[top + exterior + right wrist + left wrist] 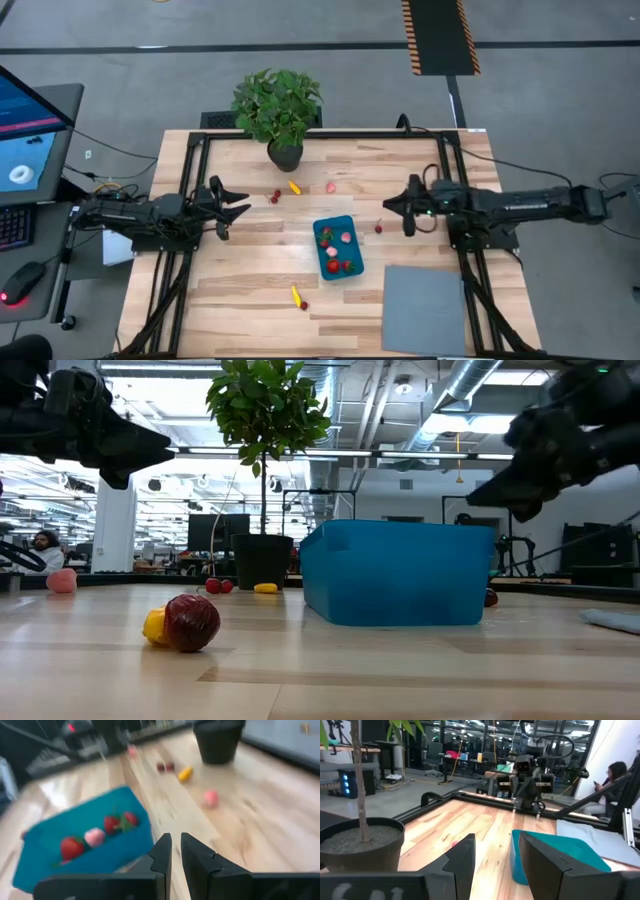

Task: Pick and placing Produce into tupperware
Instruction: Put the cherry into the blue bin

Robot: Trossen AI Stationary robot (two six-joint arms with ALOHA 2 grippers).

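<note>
The teal-blue tupperware stands mid-table and holds several red and pink produce pieces. More produce lies loose on the wood: a red pair, a yellow piece and a pink one near the plant pot, a red one right of the tub, and a yellow and a red piece toward the near edge. My left gripper hovers open, left of the tub. My right gripper hovers right of the tub, its fingers almost together with nothing between them.
A potted green plant stands at the table's far edge. A flat grey mat lies at the near right corner. A black frame rail runs along the table's sides. Bare wood lies between the tub and each gripper.
</note>
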